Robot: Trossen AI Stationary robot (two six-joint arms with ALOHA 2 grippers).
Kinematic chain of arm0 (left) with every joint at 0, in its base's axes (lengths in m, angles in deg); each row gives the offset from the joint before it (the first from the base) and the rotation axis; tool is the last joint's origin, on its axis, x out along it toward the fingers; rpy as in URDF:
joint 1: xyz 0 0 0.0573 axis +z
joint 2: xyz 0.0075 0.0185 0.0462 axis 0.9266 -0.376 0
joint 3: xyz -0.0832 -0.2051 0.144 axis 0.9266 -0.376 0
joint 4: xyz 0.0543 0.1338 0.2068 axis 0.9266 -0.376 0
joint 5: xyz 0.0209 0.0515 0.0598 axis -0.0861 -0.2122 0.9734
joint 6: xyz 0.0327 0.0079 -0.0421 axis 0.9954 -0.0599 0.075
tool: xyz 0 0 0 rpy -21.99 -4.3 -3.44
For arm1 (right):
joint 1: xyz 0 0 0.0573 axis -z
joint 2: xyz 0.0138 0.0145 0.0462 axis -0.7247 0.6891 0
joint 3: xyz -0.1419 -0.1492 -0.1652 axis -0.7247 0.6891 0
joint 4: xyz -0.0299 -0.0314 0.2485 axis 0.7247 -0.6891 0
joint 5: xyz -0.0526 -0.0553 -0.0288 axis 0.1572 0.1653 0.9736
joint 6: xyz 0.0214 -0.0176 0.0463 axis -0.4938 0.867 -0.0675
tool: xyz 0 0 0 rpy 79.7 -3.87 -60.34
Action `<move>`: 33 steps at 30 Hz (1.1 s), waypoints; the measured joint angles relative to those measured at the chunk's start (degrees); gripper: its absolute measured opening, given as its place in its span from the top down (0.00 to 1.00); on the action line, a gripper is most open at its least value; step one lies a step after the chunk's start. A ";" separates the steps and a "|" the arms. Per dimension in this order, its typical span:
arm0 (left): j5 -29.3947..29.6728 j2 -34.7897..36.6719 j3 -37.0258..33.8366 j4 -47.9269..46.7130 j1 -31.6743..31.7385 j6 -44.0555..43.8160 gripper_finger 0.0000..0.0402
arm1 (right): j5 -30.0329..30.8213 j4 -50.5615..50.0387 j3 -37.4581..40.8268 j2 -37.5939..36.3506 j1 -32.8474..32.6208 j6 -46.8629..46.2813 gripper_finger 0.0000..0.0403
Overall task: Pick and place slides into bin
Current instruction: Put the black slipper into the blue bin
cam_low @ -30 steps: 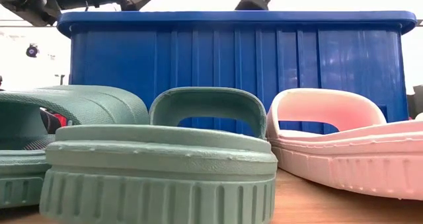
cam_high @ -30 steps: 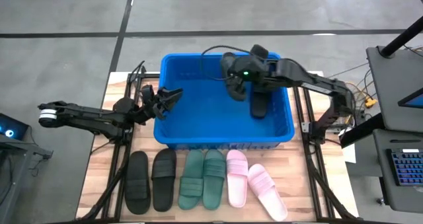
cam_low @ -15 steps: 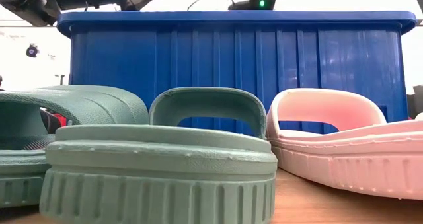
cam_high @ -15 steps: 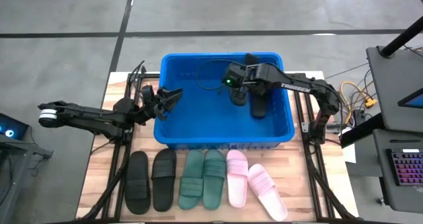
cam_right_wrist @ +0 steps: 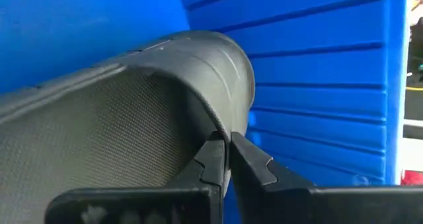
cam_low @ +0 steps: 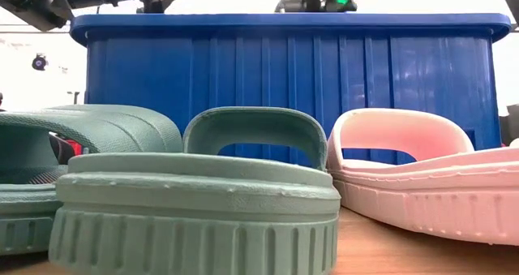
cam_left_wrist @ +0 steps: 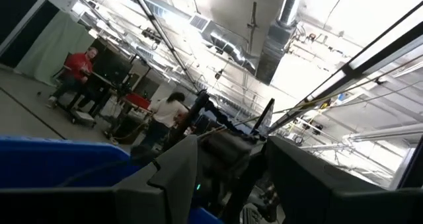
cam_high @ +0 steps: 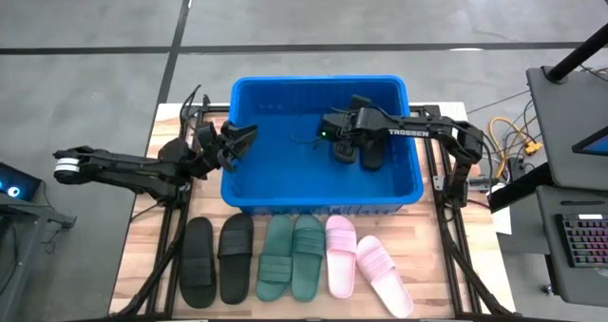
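The big blue bin (cam_high: 249, 194) sits near the table's back edge, ready for shoes. Six slides (cam_high: 294, 255) wait in a row along the front edge: black, green, pink. The right gripper (cam_high: 334, 142) is down inside the bin, shut tight on a black slide's strap (cam_right_wrist: 218, 59), probably to lay it down. The left gripper (cam_high: 242, 134) hangs over the bin's left rim, fingers apart, holding nothing.

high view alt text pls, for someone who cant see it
The right gripper, shut on a black slide, reaches into the blue bin. Six slides line the table in front; the left gripper hovers at the bin's left rim.
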 joint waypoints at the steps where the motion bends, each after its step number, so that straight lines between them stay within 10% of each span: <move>1: 0.01 0.23 -0.04 -0.11 0.00 -0.01 0.58 | 1.23 1.92 1.51 -0.08 0.07 0.89 0.98; 33: -0.67 0.92 -0.09 0.01 0.00 -0.40 0.58 | 3.39 21.35 13.64 4.95 3.77 19.07 0.98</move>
